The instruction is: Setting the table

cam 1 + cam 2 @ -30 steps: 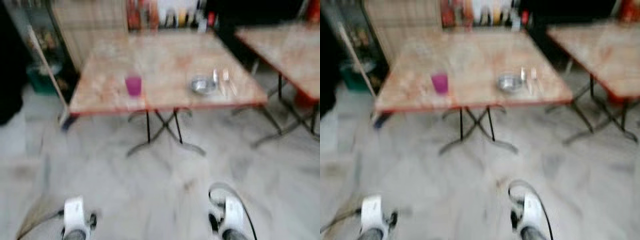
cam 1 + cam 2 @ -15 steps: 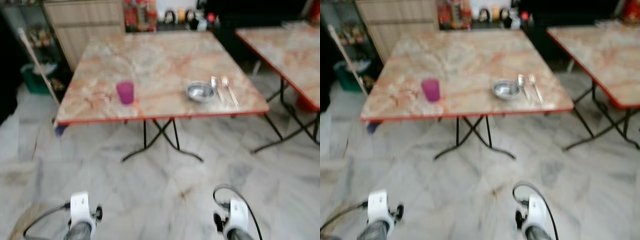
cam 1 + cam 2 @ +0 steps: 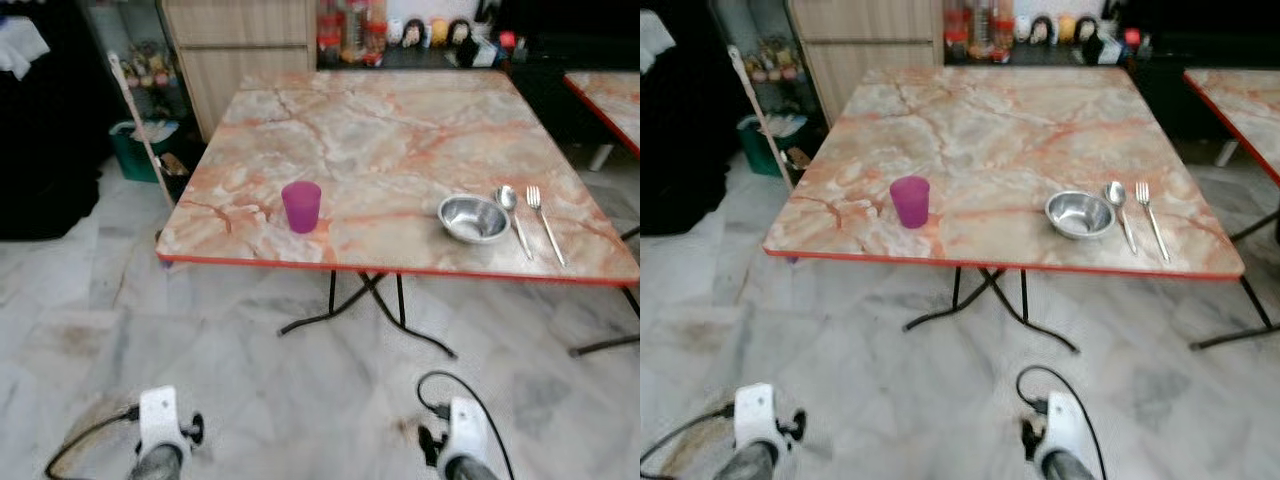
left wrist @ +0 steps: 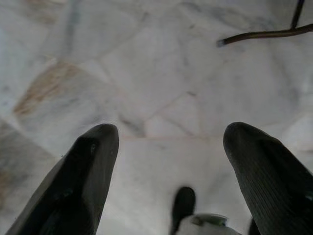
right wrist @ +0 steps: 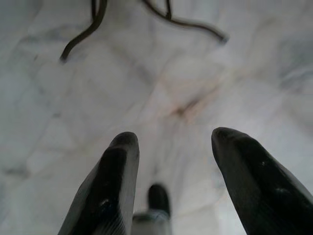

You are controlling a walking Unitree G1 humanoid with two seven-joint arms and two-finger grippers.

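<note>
Both arms hang low over the marble floor (image 3: 300, 400): left end effector (image 4: 168, 147) & right end effector (image 5: 171, 147) each w/ fingers spread apart, nothing held. Beyond, on the marble worktop (image 3: 400, 130) near its front edge: purple cup (image 3: 301, 206) at left, well apart from steel bowl (image 3: 474, 218) at right, w/ spoon (image 3: 510, 210) just beside the bowl, then fork (image 3: 543, 222). Behind the worktop, a wooden cabinet (image 3: 240, 45) & bottles (image 3: 345, 30).

Both arms hang low; left gripper (image 4: 166, 142) spread wide, empty; right gripper (image 5: 171, 142) likewise.
</note>
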